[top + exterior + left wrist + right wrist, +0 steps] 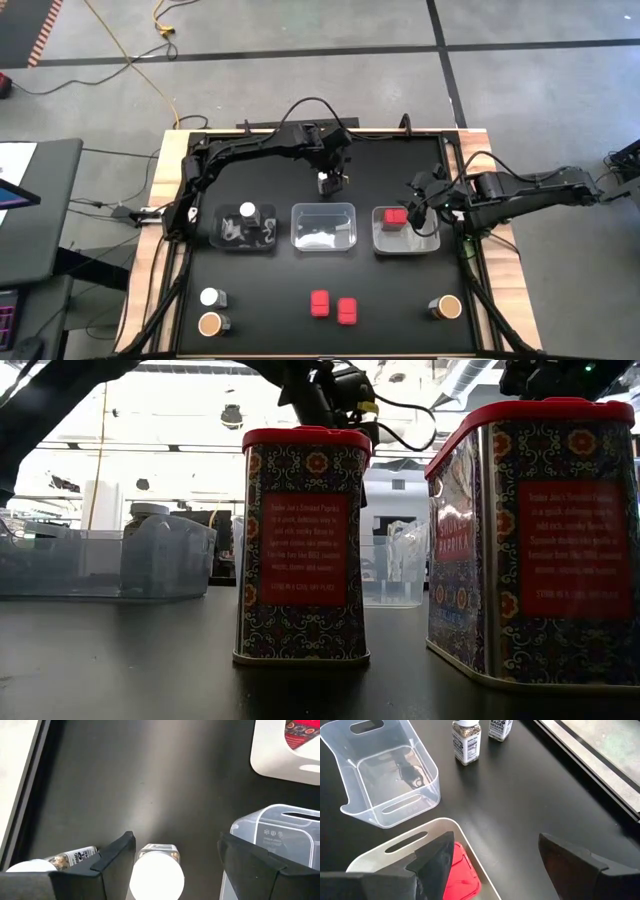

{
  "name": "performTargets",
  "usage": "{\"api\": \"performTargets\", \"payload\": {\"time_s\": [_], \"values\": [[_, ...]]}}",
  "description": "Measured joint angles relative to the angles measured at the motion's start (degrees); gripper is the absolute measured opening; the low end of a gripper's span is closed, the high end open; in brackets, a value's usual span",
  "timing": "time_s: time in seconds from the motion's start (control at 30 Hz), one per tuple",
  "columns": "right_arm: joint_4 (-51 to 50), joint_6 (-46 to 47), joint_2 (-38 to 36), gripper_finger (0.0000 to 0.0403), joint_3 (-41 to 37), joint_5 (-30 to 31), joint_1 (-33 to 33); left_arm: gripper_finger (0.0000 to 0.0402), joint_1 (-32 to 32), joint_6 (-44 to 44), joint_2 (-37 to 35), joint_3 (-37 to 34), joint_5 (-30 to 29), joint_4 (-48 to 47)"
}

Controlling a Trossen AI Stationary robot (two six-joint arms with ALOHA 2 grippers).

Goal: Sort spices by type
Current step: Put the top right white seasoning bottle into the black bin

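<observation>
Left tool: the left tool [331, 172] hangs at the far middle of the table, fingers spread on either side of a white-capped jar [156, 875] that stands upright below it; nothing is pinched yet.
Right tool: the right tool [413, 208] sits spread over the far edge of the right tray [432, 243], where one red tin [396, 216] already lies.
Other spices: a white-capped jar [248, 212] is in the left tray [226, 240]; the middle tray [324, 226] holds no spice. At the near edge stand a white-capped jar [210, 297] and an orange-topped jar [210, 323] on the left, two red tins [334, 305] in the middle, and an orange-topped jar [449, 306] on the right.
Risk, grip: the jar looks closer to one finger than the other, so closing could nudge or tip it before it is caught.
Risk, neighbour: a second jar [70, 857] stands just beside it and could be knocked by the outer finger.
Risk, tray: the middle tray's wall is near the other finger and could be clipped.
</observation>
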Motion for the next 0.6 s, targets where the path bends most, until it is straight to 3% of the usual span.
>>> {"api": "performTargets", "payload": {"time_s": [0.33,0.6], "values": [[0.1,0.0,0.0,0.0317,0.0,0.0,0.0,0.0321,-0.1,-1.3,0.0,0.0,-0.2,0.1],[0.1,0.1,0.0,0.0317,0.0,0.0,0.0,0.0324,-0.2,-3.0,0.0,0.0,-1.3,0.3]]}}
